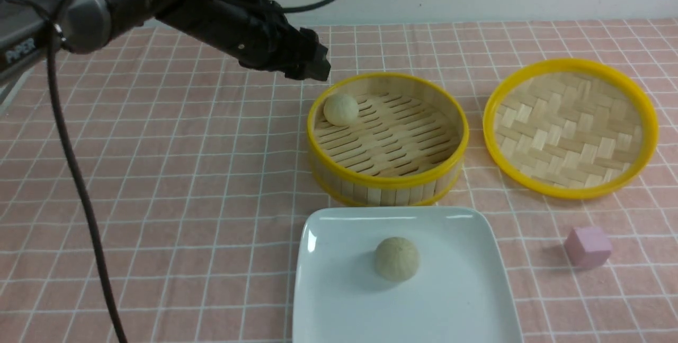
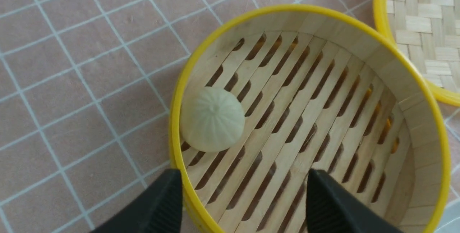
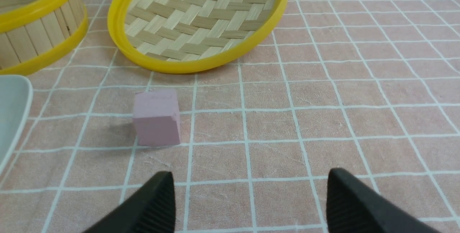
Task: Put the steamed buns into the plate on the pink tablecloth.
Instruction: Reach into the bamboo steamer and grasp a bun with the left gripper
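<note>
One steamed bun (image 1: 397,259) lies in the middle of the white square plate (image 1: 328,300) on the pink tablecloth (image 1: 175,184). The other steamed bun (image 1: 341,109) (image 2: 212,118) rests inside the yellow-rimmed bamboo basket (image 1: 388,180) (image 2: 309,12), against its far left wall. My left gripper (image 1: 312,65) (image 2: 244,181) hangs above the basket's far left rim, open, with nothing between its fingers; the bun lies just beyond the fingertips. My right gripper (image 3: 250,182) is open and empty over bare cloth, out of the front view.
A yellow-rimmed woven lid (image 1: 571,127) (image 3: 199,17) lies flat to the right of the basket. A small pink cube (image 1: 588,246) (image 3: 157,117) sits on the cloth right of the plate. The left arm's black cable (image 1: 79,184) hangs down over the left side.
</note>
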You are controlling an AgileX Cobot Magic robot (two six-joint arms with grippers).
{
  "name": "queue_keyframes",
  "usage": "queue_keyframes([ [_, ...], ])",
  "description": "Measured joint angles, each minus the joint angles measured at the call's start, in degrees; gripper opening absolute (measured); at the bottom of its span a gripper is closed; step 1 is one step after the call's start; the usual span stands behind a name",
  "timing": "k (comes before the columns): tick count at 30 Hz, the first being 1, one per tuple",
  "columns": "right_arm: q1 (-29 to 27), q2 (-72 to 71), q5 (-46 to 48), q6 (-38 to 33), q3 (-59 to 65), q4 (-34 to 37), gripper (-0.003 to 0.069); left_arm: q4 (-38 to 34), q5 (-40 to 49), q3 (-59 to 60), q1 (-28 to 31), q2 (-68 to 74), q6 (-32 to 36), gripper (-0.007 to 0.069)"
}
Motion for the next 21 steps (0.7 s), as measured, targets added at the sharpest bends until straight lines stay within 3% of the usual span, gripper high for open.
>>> queue_keyframes([
  [12, 0.00, 0.00, 0.00, 0.00, 0.00, 0.00, 0.0548, -13.48, -4.59, -0.06, 0.05, 8.17, 14.82, 0.0470],
  [21, 0.00, 0.00, 0.00, 0.00, 0.00, 0.00, 0.0548, -14.47, -6.13, -0.10, 0.06, 8.37, 19.75, 0.0466],
])
